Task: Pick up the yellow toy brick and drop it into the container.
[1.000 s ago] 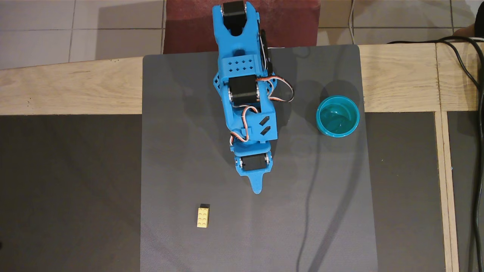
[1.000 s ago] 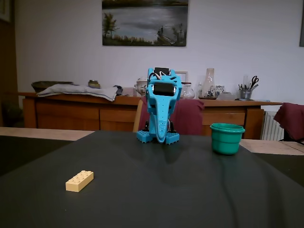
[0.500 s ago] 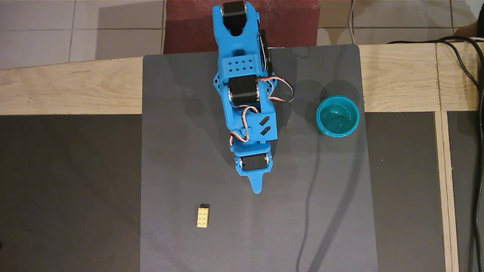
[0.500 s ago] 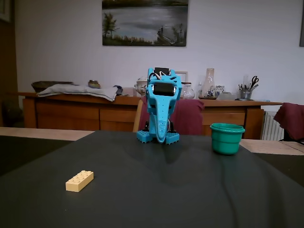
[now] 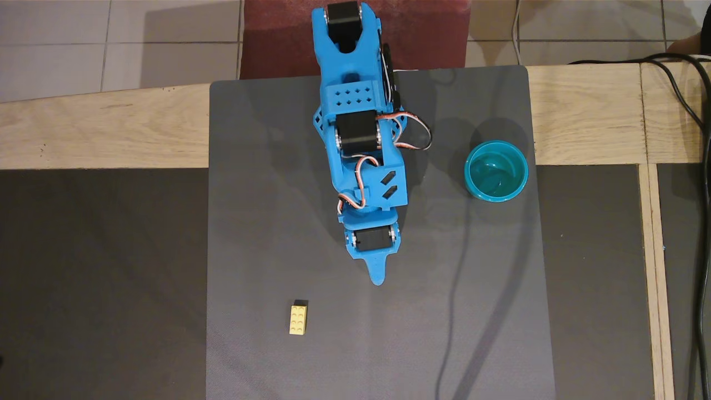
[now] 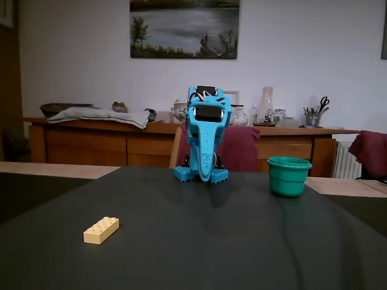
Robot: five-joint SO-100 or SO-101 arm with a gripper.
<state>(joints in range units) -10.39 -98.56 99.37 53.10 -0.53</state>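
Observation:
The yellow toy brick (image 5: 298, 318) lies flat on the grey mat, studs up, below and left of the arm in the overhead view. In the fixed view it lies at the front left (image 6: 101, 230). The teal cup (image 5: 469, 172) stands upright and empty at the mat's right edge; in the fixed view it is on the right (image 6: 289, 179). My blue gripper (image 5: 378, 276) hangs folded in front of the arm's base, its fingers together and holding nothing. It is well apart from both the brick and the cup. In the fixed view the gripper (image 6: 205, 163) points down at the mat.
The grey mat (image 5: 266, 222) lies over a dark table with a pale wooden strip (image 5: 100, 133) across the back. Black cables (image 5: 701, 166) run down the right edge. A maroon chair (image 6: 242, 148) stands behind the arm's base.

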